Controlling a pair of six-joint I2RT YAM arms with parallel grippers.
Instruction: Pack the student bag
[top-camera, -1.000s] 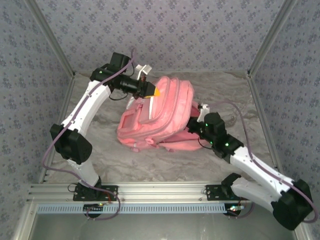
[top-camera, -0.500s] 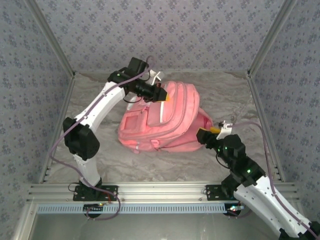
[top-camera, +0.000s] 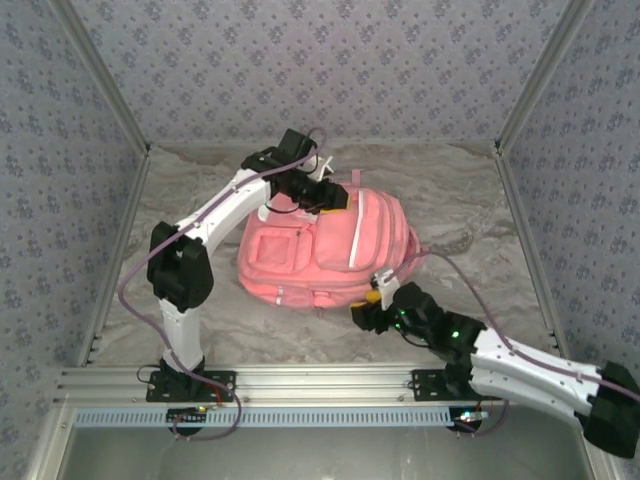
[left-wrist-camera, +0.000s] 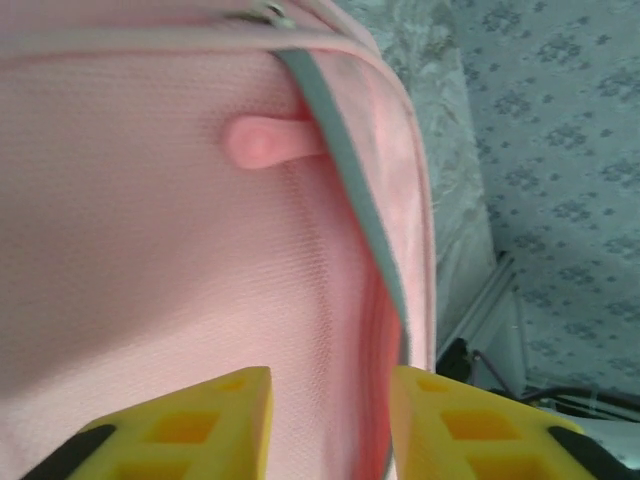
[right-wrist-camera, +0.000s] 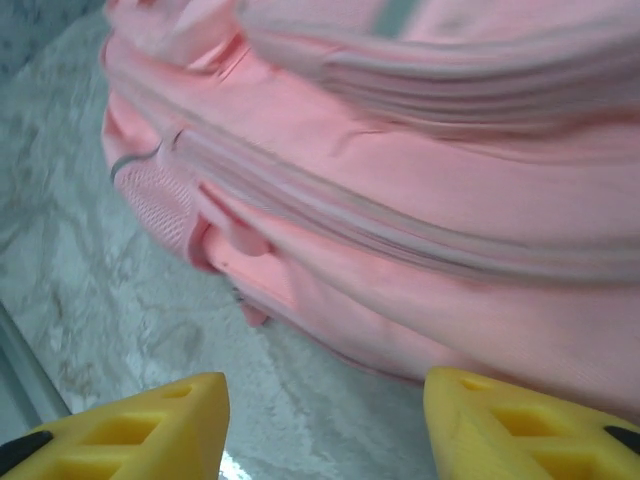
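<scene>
The student bag (top-camera: 330, 250) lies flat in the middle of the table, pink, front pockets up, white trim showing. My left gripper (top-camera: 343, 198) hovers at the bag's far top edge. In the left wrist view its yellow jaws (left-wrist-camera: 330, 420) stand apart, open, over pink fabric (left-wrist-camera: 180, 260), with a pink pull tab (left-wrist-camera: 260, 142) and a grey zipper line beyond. My right gripper (top-camera: 366, 308) sits at the bag's near edge, low over the table. In the right wrist view its jaws (right-wrist-camera: 325, 430) are wide open, with bare table between them and the bag's zippered side (right-wrist-camera: 420, 200) just ahead.
The marbled tabletop (top-camera: 190, 290) surrounds the bag. Patterned walls enclose the left, back and right sides. An aluminium rail (top-camera: 320, 383) runs along the near edge, where both arm bases sit. The right arm's cable (top-camera: 470, 262) loops past the bag's right side.
The left gripper slid right along the bag's top and opened. The right arm swung from the bag's right side round to its near edge. The bag settled flatter.
</scene>
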